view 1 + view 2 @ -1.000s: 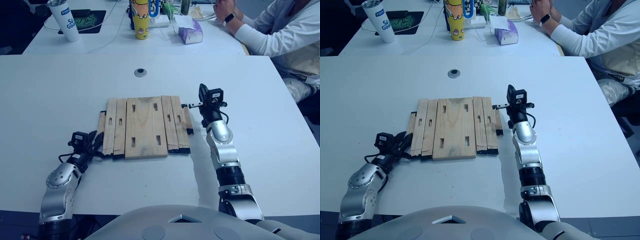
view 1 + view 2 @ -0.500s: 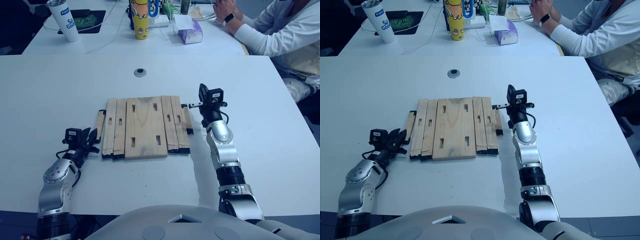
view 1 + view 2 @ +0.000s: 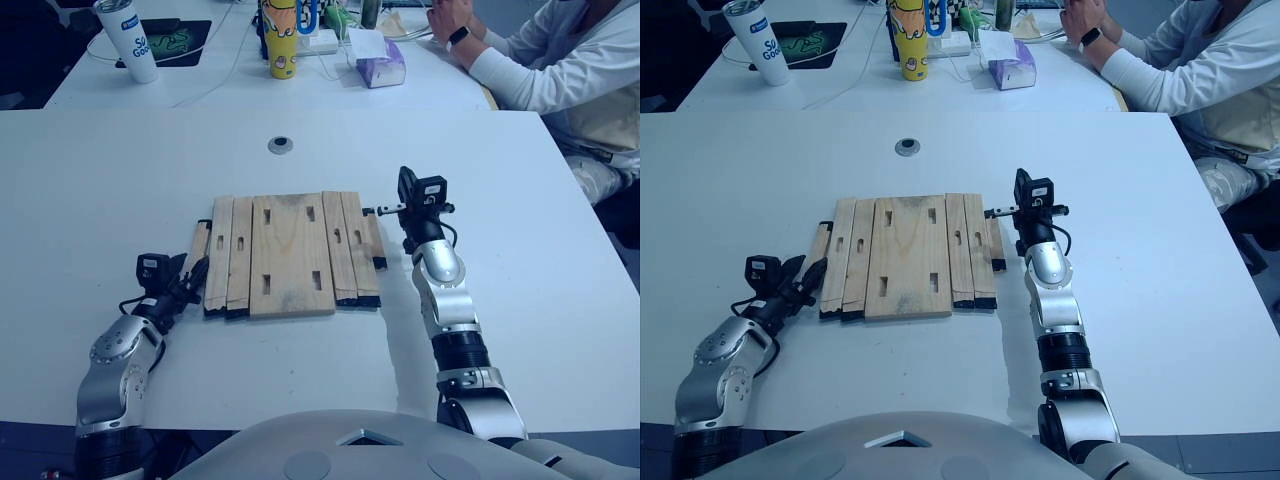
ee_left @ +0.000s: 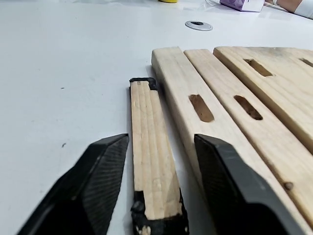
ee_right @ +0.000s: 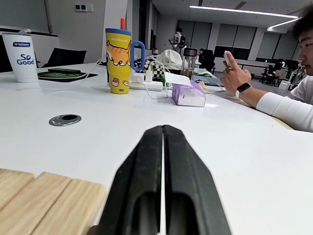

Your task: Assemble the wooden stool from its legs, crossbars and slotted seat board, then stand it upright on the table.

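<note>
All wooden parts lie flat, side by side, on the white table (image 3: 120, 180). The slotted seat board (image 3: 292, 255) is central, with two slotted legs (image 3: 230, 255) against its left edge and two more (image 3: 350, 250) against its right. A thin crossbar (image 4: 150, 147) lies just beside the outer left leg. The left gripper (image 3: 190, 277) sits low at the crossbar's near end, fingers spread, one on each side and not clamping it. The right gripper (image 5: 162, 132) rests at the far right corner of the set, fingers pressed together, holding nothing
</note>
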Motion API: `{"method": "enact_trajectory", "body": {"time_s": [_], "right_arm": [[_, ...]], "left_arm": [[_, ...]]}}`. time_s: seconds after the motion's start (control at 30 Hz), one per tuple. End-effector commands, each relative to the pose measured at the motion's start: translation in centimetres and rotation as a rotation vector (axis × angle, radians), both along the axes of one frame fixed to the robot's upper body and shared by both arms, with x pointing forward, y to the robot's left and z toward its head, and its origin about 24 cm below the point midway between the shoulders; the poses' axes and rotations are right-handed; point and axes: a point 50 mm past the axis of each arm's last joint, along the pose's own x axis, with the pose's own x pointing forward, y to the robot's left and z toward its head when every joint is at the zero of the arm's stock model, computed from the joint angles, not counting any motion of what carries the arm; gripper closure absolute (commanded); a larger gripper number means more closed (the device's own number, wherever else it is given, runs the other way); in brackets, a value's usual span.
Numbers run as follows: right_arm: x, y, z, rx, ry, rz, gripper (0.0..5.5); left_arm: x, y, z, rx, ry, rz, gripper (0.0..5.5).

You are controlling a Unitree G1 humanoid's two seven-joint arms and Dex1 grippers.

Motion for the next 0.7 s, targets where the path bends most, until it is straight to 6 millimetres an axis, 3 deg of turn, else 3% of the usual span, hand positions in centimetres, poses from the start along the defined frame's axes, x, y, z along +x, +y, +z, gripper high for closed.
{"method": "enact_trajectory", "body": {"time_s": [0.03,0.33,0.7], "right_arm": [[0.0,0.1,0.2,-0.005,-0.005,-0.001,5.5],[-0.2,0.1,0.1,-0.007,-0.001,0.0,5.5],[-0.2,0.2,0.0,-0.017,0.003,0.006,5.5]], "left_arm": [[-0.5,0.3,-0.6,0.033,0.039,0.016,2.83],[-0.4,0.8,0.5,-0.018,-0.041,0.089,2.83],[-1.0,0.5,-0.5,0.01,0.016,0.07,2.83]]}}
